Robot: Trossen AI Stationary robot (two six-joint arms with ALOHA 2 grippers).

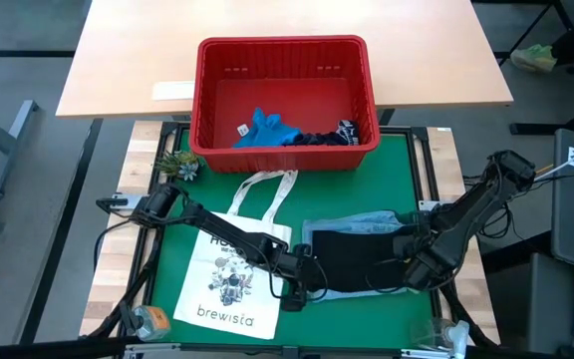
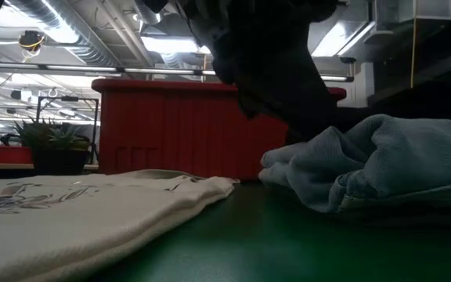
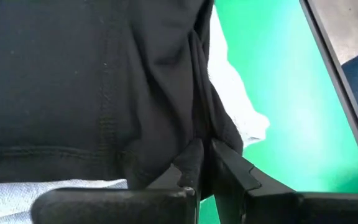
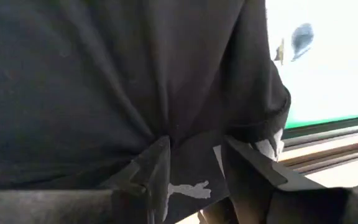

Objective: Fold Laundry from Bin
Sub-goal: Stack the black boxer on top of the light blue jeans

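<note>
A dark garment (image 1: 357, 259) lies spread on a light blue denim shirt (image 1: 367, 221) on the green mat, right of the white tote bag (image 1: 232, 279). My left gripper (image 1: 302, 284) is at the garment's near left corner, shut on it. My right gripper (image 1: 419, 267) is at its right side, part open around its cloth. The red bin (image 1: 282, 45) stands at the far edge with a bright blue garment (image 1: 265, 130) and a dark navy one (image 1: 332, 135) inside. In the low view the denim shirt (image 2: 366, 164) bulges on the mat. My left gripper (image 3: 205, 149) pinches a raised fold of the dark garment (image 3: 197, 130) between its two fingers, at the garment's left edge. The fingers slant down from the table's left. The rest of the garment lies on the denim shirt. My right gripper (image 4: 197, 155) holds bunched dark cloth (image 4: 173, 134) between its fingers, coming from above and pointing steeply down. Creases fan out from the hold across the garment. A white printed logo (image 4: 188, 190) shows on the cloth between the fingers.
The tote bag covers the mat's left half, its handles (image 1: 267, 189) toward the bin. A small potted plant (image 1: 179, 165) stands at the far left corner, a tape roll (image 1: 150, 319) at the near left. A wooden table (image 1: 128, 60) lies behind the bin.
</note>
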